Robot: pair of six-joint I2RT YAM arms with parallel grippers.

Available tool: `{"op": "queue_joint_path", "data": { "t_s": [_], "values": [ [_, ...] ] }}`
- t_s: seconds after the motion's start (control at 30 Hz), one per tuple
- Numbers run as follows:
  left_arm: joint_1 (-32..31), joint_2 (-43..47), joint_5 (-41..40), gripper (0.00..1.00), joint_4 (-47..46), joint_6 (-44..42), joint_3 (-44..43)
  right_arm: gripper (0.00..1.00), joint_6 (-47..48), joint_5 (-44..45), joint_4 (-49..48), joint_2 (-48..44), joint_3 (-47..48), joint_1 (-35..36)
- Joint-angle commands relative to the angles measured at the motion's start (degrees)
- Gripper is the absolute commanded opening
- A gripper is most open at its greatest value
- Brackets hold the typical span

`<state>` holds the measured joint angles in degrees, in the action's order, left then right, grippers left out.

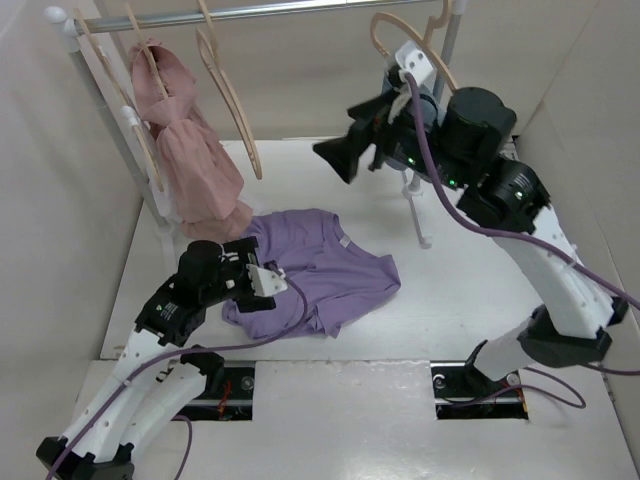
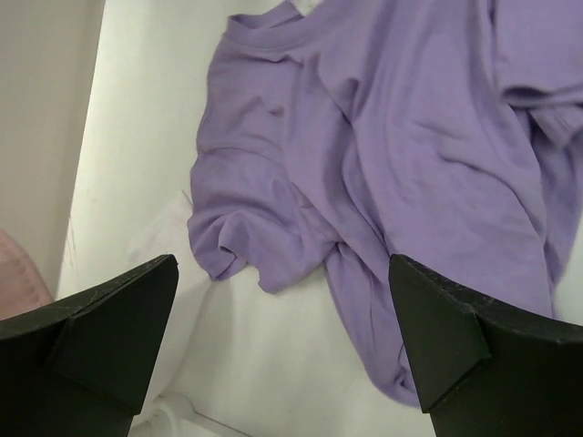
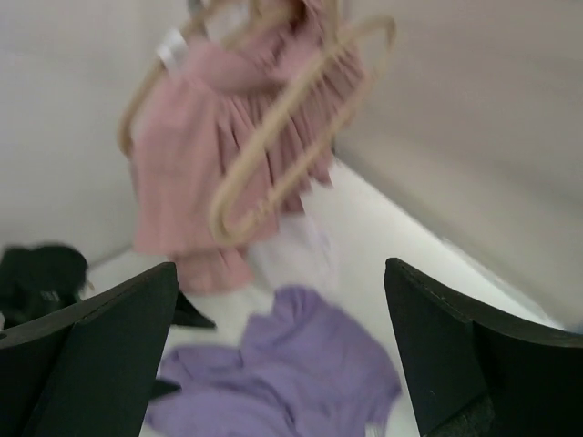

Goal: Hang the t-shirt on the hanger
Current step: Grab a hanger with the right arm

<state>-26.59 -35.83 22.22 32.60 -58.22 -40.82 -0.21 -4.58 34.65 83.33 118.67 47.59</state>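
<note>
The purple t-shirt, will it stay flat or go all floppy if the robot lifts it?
Probably very floppy: the t-shirt lies crumpled in soft folds. Pinched at one spot, the rest would likely hang and drag. Pushed, it would probably bunch up rather than slide flat across the table.

The t-shirt (image 1: 320,265) near the middle of the bench (image 1: 470,260) was plain lavender-purple, with no print. The bench was white. The garment (image 1: 190,150) by the far left corner was dusty pink, and the hanger (image 1: 232,100) beside it pale beige wood. The left arm (image 1: 130,400) and right arm (image 1: 560,280) were white with black joints and purple cables (image 1: 440,190). The left gripper (image 2: 282,264) and right gripper (image 3: 281,266) were black.
</note>
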Motion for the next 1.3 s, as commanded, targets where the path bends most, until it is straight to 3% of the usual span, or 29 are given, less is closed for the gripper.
{"op": "queue_joint_path", "data": {
  "t_s": [0.0, 0.23, 0.33, 0.5, 0.7, 0.97, 1.1, 1.2, 1.27],
  "values": [
    [-0.04, -0.63, -4.81, 1.00, -9.91, 15.30, 1.44, 0.98, -0.66, -2.28, -9.06, 9.64, 7.34, 1.98],
    [-0.04, -5.64, -5.43, 1.00, -10.45, 21.56, 1.44, 0.98, -2.87, -0.17, -18.81, 25.82, 23.53, 5.67],
    [-0.04, -7.40, -3.24, 1.00, -10.45, 20.87, 1.97, 0.97, -4.27, 2.72, -24.52, 26.97, 22.05, 6.80],
    [-0.04, -7.41, -4.38, 1.00, -14.14, 23.06, 3.29, 0.95, -4.80, 7.03, -25.69, 30.39, 23.35, 7.34],
    [-0.04, -6.88, -6.82, 1.00, -15.90, 22.27, 4.69, 0.78, -3.58, 14.42, -25.69, 34.26, 21.86, 7.34],
    [-0.04, -5.21, -12.02, 1.00, -18.01, 23.85, 5.75, 0.77, -1.64, 18.03, -26.30, 37.61, 23.09, 7.34],
    [-0.04, -3.99, -12.02, 1.00, -18.01, 24.38, 6.80, 0.57, -1.64, 20.22, -26.30, 38.14, 23.10, 7.34],
    [-0.04, -3.45, -12.55, 1.00, -18.01, 24.38, 6.80, 0.48, -1.64, 20.84, -26.30, 38.74, 23.10, 7.34],
    [-0.04, -3.45, -13.07, 1.00, -18.01, 24.38, 6.80, 0.32, -1.64, 20.84, -26.83, 38.75, 23.10, 7.34]
  ]
}}
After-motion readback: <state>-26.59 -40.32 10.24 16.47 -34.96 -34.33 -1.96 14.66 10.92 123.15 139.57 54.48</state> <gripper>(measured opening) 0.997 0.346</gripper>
